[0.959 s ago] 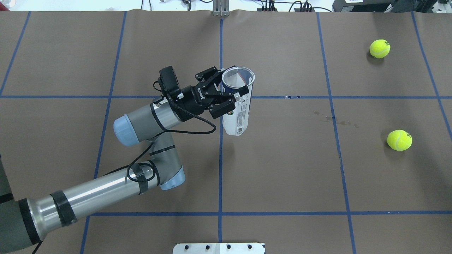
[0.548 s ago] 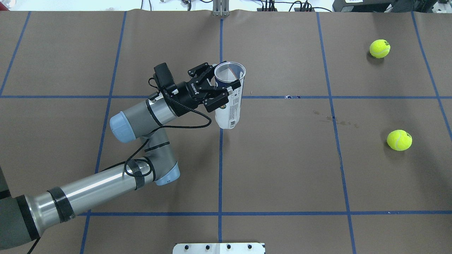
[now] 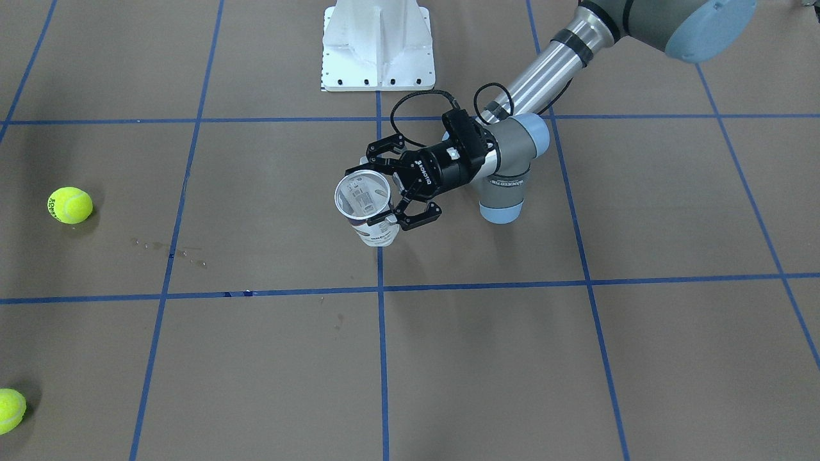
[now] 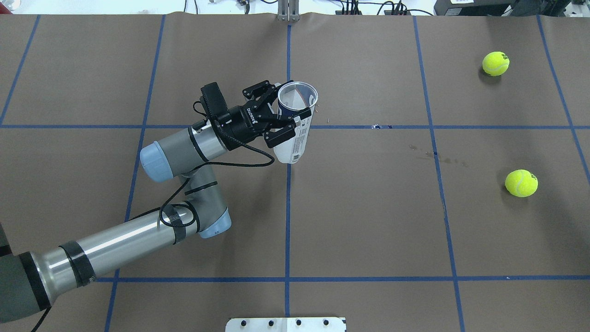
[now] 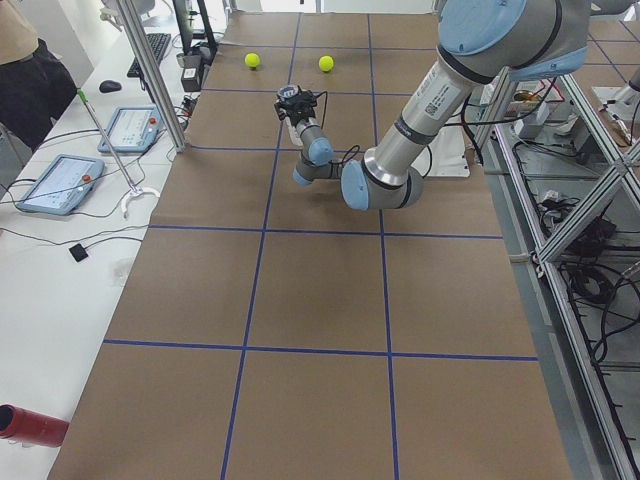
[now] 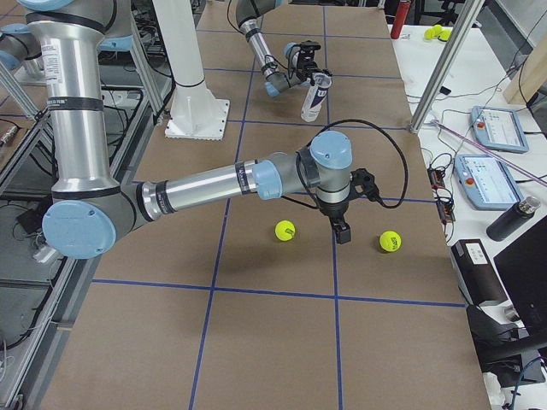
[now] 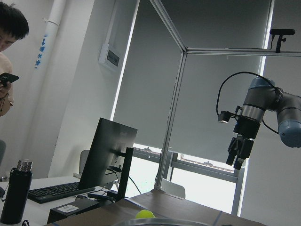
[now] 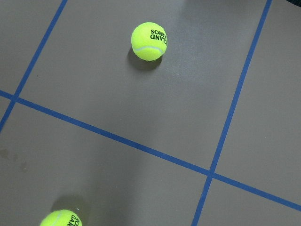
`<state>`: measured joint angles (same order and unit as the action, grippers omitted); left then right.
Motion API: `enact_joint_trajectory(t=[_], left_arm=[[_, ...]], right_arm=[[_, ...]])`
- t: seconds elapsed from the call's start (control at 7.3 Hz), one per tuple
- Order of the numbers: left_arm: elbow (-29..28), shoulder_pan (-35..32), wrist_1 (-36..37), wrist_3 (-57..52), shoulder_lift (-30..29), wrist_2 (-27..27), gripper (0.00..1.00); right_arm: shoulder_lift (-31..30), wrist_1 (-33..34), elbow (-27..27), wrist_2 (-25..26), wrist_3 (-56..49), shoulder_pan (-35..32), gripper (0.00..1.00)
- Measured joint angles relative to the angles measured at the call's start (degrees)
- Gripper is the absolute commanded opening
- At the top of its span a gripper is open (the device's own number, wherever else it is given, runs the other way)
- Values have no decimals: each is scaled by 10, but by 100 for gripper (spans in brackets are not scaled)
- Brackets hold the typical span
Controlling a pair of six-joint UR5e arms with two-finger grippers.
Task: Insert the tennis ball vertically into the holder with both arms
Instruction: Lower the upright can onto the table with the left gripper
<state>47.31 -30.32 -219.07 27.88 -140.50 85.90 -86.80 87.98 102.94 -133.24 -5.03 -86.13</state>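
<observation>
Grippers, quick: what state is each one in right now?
Left gripper: closed on the holder.
Right gripper: cannot be told; it shows too small and distant.

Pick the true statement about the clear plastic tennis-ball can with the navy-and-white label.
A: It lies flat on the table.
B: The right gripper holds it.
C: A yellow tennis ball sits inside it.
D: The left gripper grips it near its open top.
D: the left gripper is clamped around the can just below its open rim, and the can looks empty.

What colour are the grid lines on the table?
Blue grid lines, clearest in the overhead exterior view.
</observation>
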Motion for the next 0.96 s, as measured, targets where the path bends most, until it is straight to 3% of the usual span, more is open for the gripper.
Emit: enact_joint_trajectory(t=[0.41,0.96], left_arm=[[0,-1,0,-23,-1,55,69],[2,3,-4,-23,-2,75,73]], right_arm=[[0,0,1,0,-1,0,99],[0,0,0,1,-1,0,99]])
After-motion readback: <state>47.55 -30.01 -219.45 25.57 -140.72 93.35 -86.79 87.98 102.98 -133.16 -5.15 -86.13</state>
